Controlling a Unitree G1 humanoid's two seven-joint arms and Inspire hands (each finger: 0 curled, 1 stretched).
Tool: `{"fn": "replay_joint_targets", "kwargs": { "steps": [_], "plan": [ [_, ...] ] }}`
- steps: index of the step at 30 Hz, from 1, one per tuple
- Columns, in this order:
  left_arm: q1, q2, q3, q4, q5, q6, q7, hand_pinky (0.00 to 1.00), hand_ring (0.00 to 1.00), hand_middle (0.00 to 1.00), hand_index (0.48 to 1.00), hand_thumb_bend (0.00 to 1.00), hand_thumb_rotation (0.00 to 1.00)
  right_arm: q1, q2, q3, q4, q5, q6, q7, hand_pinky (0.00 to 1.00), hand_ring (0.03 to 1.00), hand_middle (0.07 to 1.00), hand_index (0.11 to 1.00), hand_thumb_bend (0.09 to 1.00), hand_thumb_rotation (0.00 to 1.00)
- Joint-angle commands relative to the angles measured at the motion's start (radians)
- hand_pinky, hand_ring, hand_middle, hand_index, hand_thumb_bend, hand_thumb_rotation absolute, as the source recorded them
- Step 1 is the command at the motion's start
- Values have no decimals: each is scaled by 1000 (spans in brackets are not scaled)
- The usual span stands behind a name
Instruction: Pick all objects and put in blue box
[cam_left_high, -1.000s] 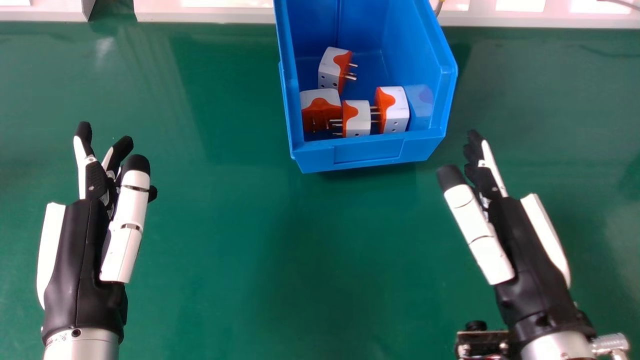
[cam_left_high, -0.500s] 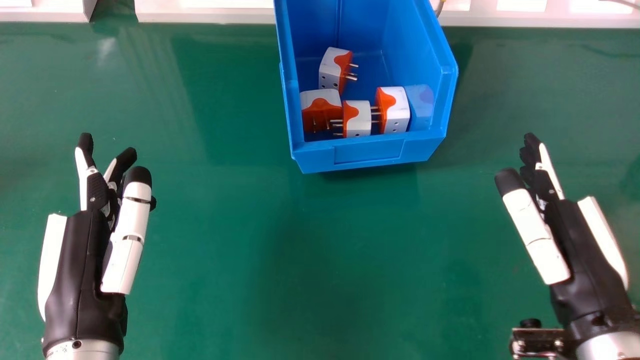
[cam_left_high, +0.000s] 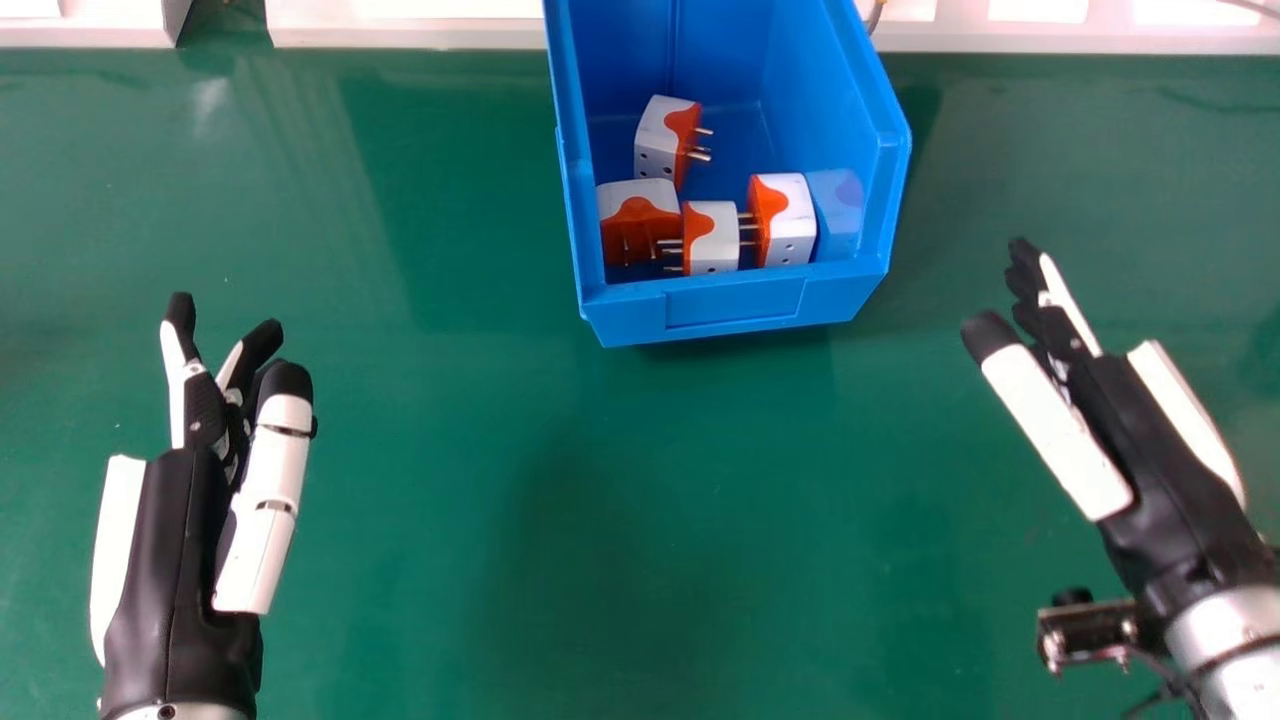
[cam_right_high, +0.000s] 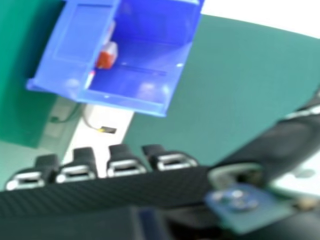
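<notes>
Your left hand (cam_left_high: 165, 550) and right hand (cam_left_high: 1150, 440) have wide, empty fingers; ease both clear of the blue plastic box (cam_left_high: 735, 302) and its 4 white-and-orange blocky adapters (cam_left_high: 714, 252).

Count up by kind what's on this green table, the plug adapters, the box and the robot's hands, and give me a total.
Plug adapters, white and orange, inside the box: 4
Blue box: 1
Robot's hands, left hand and right hand: 2
Total: 7

White framing (cam_left_high: 420, 36) (quite bright) edges the green table (cam_left_high: 430, 480).
</notes>
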Motion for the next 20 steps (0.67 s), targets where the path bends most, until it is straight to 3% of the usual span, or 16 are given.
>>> {"fn": "replay_joint_targets", "kwargs": {
  "steps": [1, 3, 7, 9, 12, 14, 16, 20],
  "plan": [
    [1, -2, 6, -3, 11, -27, 11, 823, 918, 937, 956, 372, 847, -37, -2, -9, 24, 14, -15, -2, 915, 1000, 1000, 1000, 474, 1000],
    [-10, 2, 6, -1, 26, -12, 19, 811, 911, 933, 951, 380, 840, -53, 9, -7, 60, 17, -26, -8, 925, 1000, 1000, 1000, 529, 1000],
    [-39, 10, 4, 15, 57, 13, 31, 805, 908, 932, 949, 375, 833, -60, 40, -1, 98, 24, -41, -21, 942, 1000, 1000, 1000, 549, 1000],
    [-35, 11, 0, 31, 76, -2, 35, 811, 911, 936, 950, 375, 838, -53, 56, -1, 102, 26, -39, -26, 949, 1000, 1000, 1000, 544, 1000],
    [-15, 19, -3, 72, 100, -64, 35, 844, 926, 945, 954, 368, 852, -43, 67, -6, 114, 26, -54, -35, 971, 1000, 1000, 1000, 506, 1000],
    [-19, 32, 0, 105, 105, -96, 30, 856, 931, 947, 955, 364, 858, -45, 68, -11, 117, 28, -61, -38, 972, 1000, 1000, 1000, 488, 1000],
    [-21, 43, 3, 113, 103, -108, 22, 873, 938, 950, 957, 353, 865, -50, 67, -15, 117, 30, -60, -39, 965, 1000, 1000, 1000, 464, 1000],
    [-10, 64, 7, 87, 88, -105, -3, 899, 947, 954, 962, 367, 861, -66, 66, -14, 106, 18, -52, -55, 959, 1000, 1000, 1000, 477, 1000]
  ]
}}
